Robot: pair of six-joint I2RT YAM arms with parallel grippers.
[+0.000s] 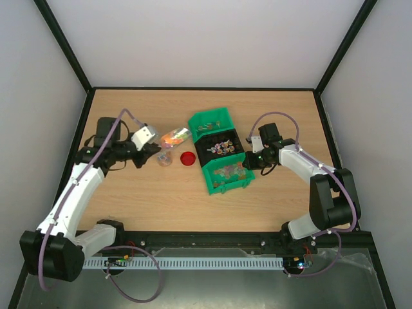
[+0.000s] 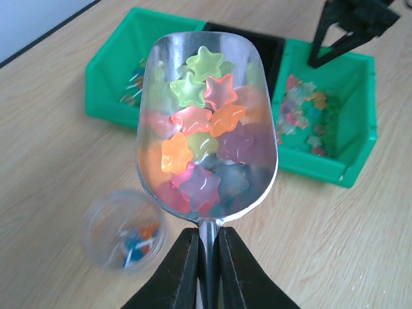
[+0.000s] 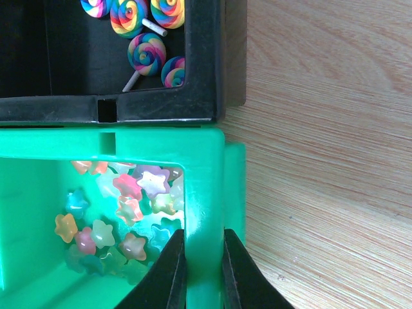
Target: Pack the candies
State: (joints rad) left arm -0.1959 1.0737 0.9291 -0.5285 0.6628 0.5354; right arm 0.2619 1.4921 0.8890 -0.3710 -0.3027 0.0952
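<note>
My left gripper [image 2: 207, 257] is shut on the handle of a silver metal scoop [image 2: 158, 64], held level and heaped with multicoloured star-shaped candies [image 2: 193, 120]. In the top view the gripper [image 1: 153, 149] and the scoop [image 1: 175, 136] hover left of the bins. A small clear cup [image 2: 125, 230] holding a few small sweets stands under the scoop's left side, and shows in the top view [image 1: 165, 158]. My right gripper [image 3: 203, 270] is shut on the wall of the near green bin [image 3: 205, 187], which holds more star candies [image 3: 122, 219]. That gripper [image 1: 250, 161] is at the bin's right side.
A red round lid [image 1: 188, 159] lies between the cup and the bins. A black bin [image 1: 222, 147] with swirl lollipops [image 3: 145, 51] sits between the near green bin [image 1: 226, 174] and a far green bin [image 1: 211, 122]. Bare wooden table [image 1: 141, 199] surrounds them.
</note>
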